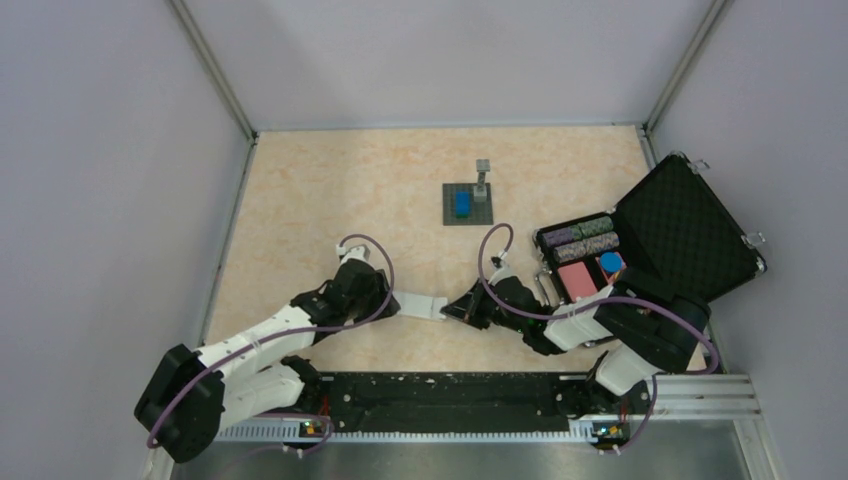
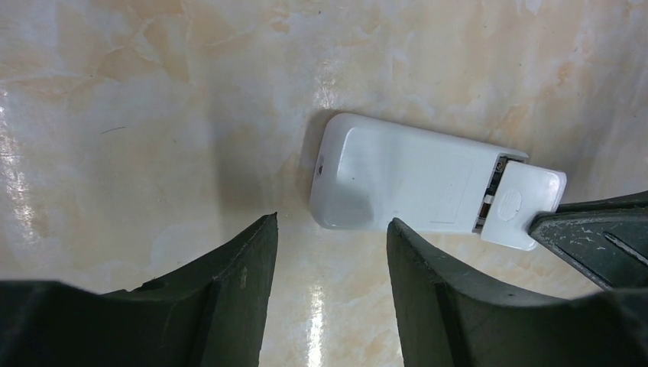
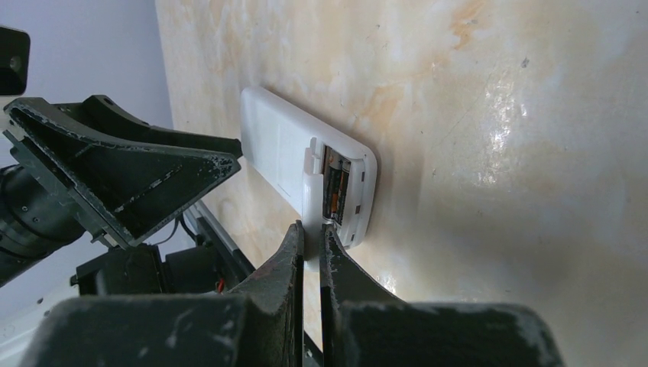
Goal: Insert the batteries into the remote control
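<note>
left gripper (image 2: 332,222) parted | remote control (image 2: 397,180) face-down | cover (image 2: 523,202) part-off

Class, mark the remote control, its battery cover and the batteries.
remote control (image 2: 397,180): left wrist view, middle of white back.
battery cover (image 2: 523,202): left wrist view, cover's middle.
batteries (image 3: 336,189): right wrist view, dark side inside compartment.

Left arm (image 1: 250,345) and right arm (image 1: 577,322): white links, black joints, looped purple cables (image 1: 390,275). Fingers (image 2: 229,298) black, wedge-shaped, edges scuffed.
</note>
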You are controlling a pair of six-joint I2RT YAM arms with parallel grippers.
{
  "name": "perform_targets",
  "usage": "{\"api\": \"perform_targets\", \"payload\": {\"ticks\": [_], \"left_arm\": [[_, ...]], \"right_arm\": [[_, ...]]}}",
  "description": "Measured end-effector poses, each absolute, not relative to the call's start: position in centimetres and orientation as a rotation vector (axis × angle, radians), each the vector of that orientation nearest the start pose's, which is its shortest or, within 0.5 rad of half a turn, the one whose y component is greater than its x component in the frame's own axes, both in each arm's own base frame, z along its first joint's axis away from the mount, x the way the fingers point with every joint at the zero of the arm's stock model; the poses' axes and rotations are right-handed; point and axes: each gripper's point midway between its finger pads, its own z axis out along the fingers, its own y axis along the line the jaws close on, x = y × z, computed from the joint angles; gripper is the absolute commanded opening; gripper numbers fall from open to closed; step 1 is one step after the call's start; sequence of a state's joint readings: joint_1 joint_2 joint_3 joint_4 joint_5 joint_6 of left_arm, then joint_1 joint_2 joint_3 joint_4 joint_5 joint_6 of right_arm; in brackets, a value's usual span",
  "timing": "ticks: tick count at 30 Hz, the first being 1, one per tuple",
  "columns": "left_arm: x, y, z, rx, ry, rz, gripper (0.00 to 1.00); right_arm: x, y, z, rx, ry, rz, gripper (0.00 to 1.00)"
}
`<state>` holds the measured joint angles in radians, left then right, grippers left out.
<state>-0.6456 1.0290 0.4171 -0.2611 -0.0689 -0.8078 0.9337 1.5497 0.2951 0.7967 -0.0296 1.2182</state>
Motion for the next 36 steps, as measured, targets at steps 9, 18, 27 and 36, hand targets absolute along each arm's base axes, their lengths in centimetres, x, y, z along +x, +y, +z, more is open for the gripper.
{"api": "perform_targets", "payload": {"ticks": [9, 18, 27, 36], "left_arm": [[19.7, -17.1, 3.2, -0.207, 2.519, -0.536, 0.6], [20.0, -17.6, 2.9, -0.199, 2.521, -0.551, 0.56], [20.2, -17.8, 2.7, -0.198, 2.536, -0.546, 0.43], [20.4, -17.8, 2.7, -0.201, 2.547, -0.533, 0.4]], "right_arm": [[18.1, 32.1, 3.6, 0.348, 2.314, 1.301, 0.0], [18.3, 32.2, 3.7, 0.387, 2.307, 1.32, 0.0], [18.3, 32.0, 3.5, 0.393, 2.304, 1.312, 0.0], [18.3, 32.0, 3.4, 0.374, 2.306, 1.301, 0.0]]}}
